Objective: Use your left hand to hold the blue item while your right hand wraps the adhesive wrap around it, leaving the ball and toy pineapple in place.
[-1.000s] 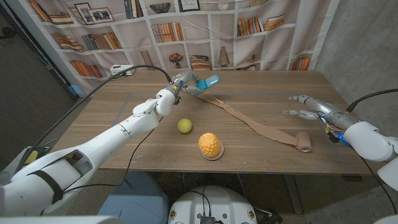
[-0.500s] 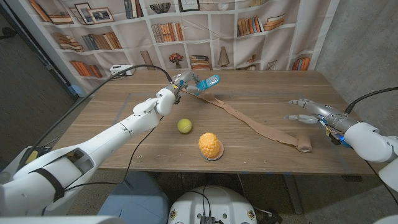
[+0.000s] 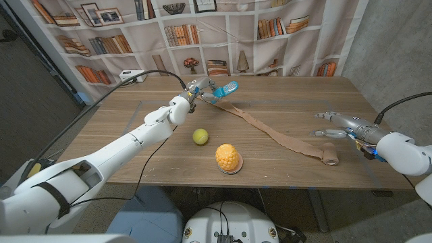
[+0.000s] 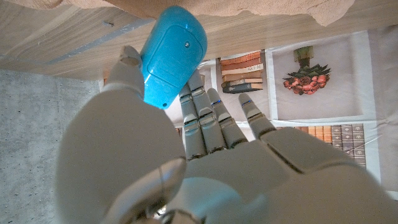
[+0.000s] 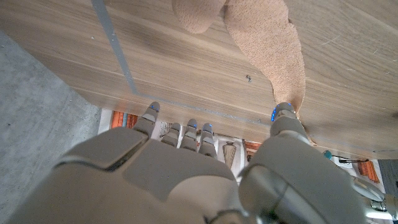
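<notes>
Broadly, the wooden bench (image 3: 290,101) carried a tan adhesive wrap (image 3: 273,135) trailing from the blue item (image 3: 228,87), pinched at the far edge by the left hand (image 3: 196,91), to its roll (image 3: 330,154). Right hand (image 3: 337,124) hovered spread just beyond that roll. Toy pineapple (image 3: 228,158) and ball (image 3: 200,136) sat near the front, apart from the wrap.

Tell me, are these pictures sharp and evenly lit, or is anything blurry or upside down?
Head view: evenly lit and sharp, soft shadows under the ball and toy pineapple. Left wrist view: turned upside down, the left hand close and softly blurred, the blue item crisp. Right wrist view: the wood grain sharp, the right hand slightly soft.
</notes>
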